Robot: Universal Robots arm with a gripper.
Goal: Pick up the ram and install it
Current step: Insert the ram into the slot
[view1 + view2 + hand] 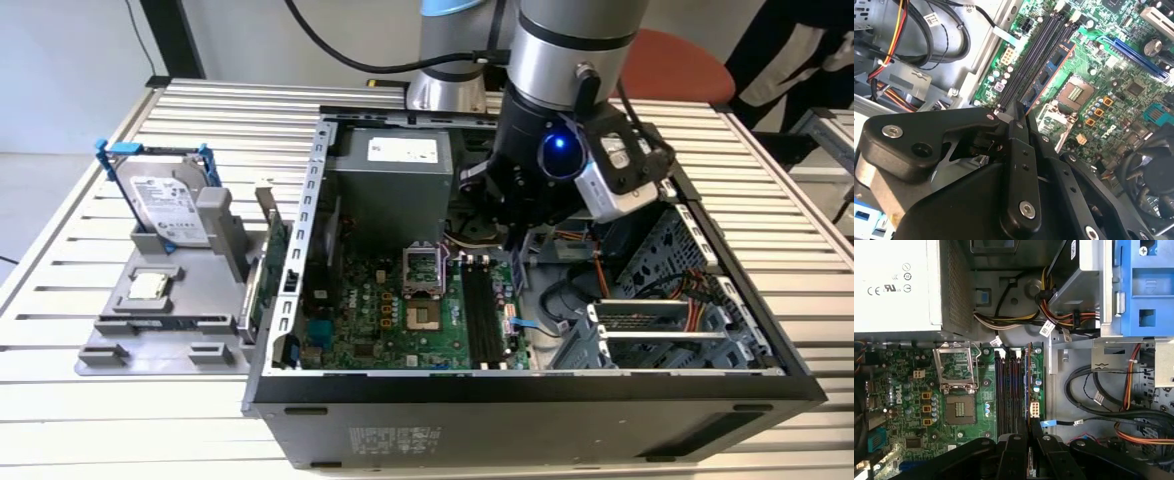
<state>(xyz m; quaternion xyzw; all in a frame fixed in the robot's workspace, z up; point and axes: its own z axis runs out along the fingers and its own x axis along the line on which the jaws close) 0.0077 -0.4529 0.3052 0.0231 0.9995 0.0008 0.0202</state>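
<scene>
**While the hand (1026, 434) pinches it, the ram (1028, 385) hangs above the board**

Because the black fingers (1021, 165) cover its middle, each wrist view lets you see one end of the long blue ram. It hangs with its thin edge down, in line with the row of black slots (1006, 390), on the side next to the cables (1074, 317). It is not yet on the slots. The fingers are pressed close on it, one on each flat side. In the exterior view the hand (514, 238) is low inside the computer case (534, 390), and the ram shows below the fingers.

Below the ram is the green board (909, 390) with an open square socket (960, 410). A big silver box (889, 300) sits at one end of the slots. The cables lie beside the board, near a blue plastic frame (1146, 290) that is cut off at the edge. Out on the desk (80, 430), on the exterior view's left, a grey stand (147, 345) holds a hard drive (167, 205). A green card (274, 260) stands up just beside the case.
</scene>
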